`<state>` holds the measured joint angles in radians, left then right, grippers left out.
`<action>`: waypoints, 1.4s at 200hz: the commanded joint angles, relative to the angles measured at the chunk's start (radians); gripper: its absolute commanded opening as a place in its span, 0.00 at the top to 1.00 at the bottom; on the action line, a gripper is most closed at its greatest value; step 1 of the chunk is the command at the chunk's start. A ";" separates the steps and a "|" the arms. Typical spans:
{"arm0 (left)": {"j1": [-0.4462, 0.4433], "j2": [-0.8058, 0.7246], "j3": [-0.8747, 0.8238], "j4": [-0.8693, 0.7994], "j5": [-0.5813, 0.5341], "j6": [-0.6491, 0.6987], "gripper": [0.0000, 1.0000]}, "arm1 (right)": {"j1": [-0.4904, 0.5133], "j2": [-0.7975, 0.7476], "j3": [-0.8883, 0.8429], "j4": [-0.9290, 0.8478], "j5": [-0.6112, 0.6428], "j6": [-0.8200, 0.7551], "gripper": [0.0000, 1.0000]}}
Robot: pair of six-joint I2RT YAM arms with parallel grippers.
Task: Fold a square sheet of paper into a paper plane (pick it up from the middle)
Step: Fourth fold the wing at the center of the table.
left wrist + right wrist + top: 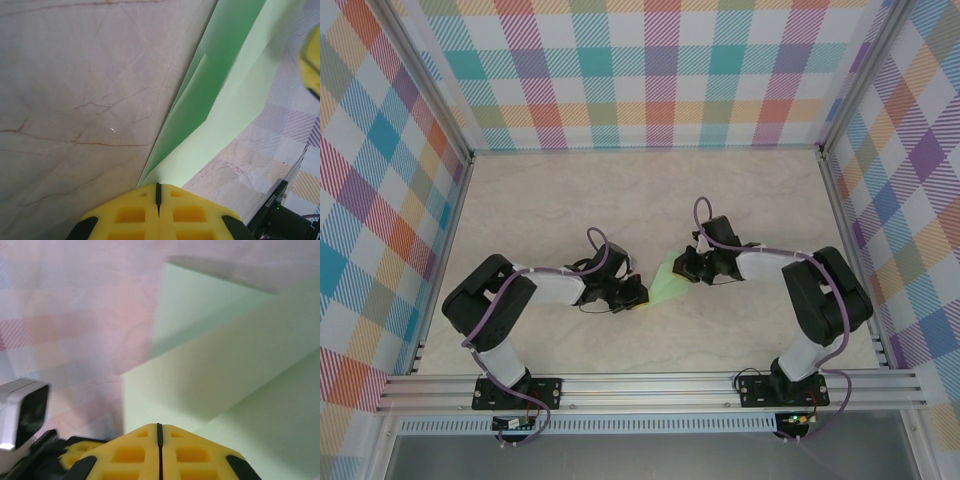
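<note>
Two-sided hold at mid-bench (550,200) on a slim pale mint-green folded paper plane (672,285). At 8 o'clock of it, left tool (642,297), yellow fingers (130,215) pressed together, pinching the narrow pointed end. At 1 o'clock, right tool (682,270), fingers (190,455) likewise closed tight, nipping the wider end. Between them, paper plane fanned out, long creases showing, over pale marble-patterned bench top.

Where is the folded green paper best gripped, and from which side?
Probably at the narrow end, on the stacked layers beside the centre crease, coming in along the fold. The paper looks stiffest there and spreads apart farther out. The left fingers are shut on it this way; the right fingers are shut on another edge.
</note>
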<state>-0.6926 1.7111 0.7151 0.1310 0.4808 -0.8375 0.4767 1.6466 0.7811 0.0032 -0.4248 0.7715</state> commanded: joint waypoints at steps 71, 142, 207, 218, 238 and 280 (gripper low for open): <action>-0.004 0.028 -0.036 -0.077 -0.048 -0.004 1.00 | 0.145 0.053 -0.028 0.111 -0.069 0.006 0.93; -0.003 0.004 -0.027 -0.070 -0.036 -0.013 1.00 | 0.146 0.137 -0.011 0.095 -0.042 -0.001 0.94; -0.001 -0.077 -0.013 -0.008 -0.031 -0.037 0.99 | 0.146 0.156 -0.014 0.091 -0.038 -0.013 0.94; -0.002 -0.061 -0.009 -0.006 -0.036 -0.038 0.99 | 0.146 0.153 -0.013 0.089 -0.039 -0.017 0.94; -0.002 -0.021 -0.007 0.017 -0.028 -0.050 0.99 | 0.146 0.148 -0.007 0.085 -0.042 -0.024 0.94; -0.002 0.008 -0.008 -0.041 -0.073 -0.039 1.00 | 0.146 0.112 -0.006 0.081 -0.049 -0.031 0.94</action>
<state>-0.6926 1.6978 0.7078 0.1364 0.4515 -0.8757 0.6174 1.7729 0.7670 0.1009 -0.4820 0.7692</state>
